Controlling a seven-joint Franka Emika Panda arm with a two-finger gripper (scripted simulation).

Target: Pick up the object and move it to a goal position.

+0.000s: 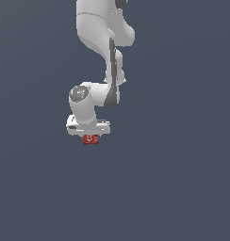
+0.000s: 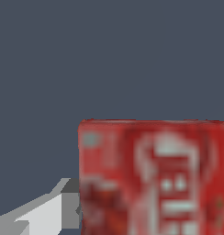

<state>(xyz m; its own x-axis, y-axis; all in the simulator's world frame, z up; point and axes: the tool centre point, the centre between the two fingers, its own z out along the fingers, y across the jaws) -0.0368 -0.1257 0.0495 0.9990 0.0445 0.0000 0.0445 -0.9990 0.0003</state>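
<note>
The object (image 1: 90, 139) is a small red rectangular can with white lettering. In the exterior view it sits directly under the white hand, narrower than the hand. My gripper (image 1: 90, 136) straddles it, and the hand and the can hide the fingers in that view. In the wrist view the object (image 2: 153, 179) looms large and blurred. One grey finger (image 2: 63, 206) lies flush against its side, and the other finger is cut off at the frame edge. The gripper is shut on the object. I cannot tell whether the can rests on the surface or hangs above it.
A plain dark blue-grey surface (image 1: 173, 188) spreads in every direction, with no other objects, walls or edges in view. The white arm (image 1: 100, 33) rises from the gripper toward the top of the exterior view.
</note>
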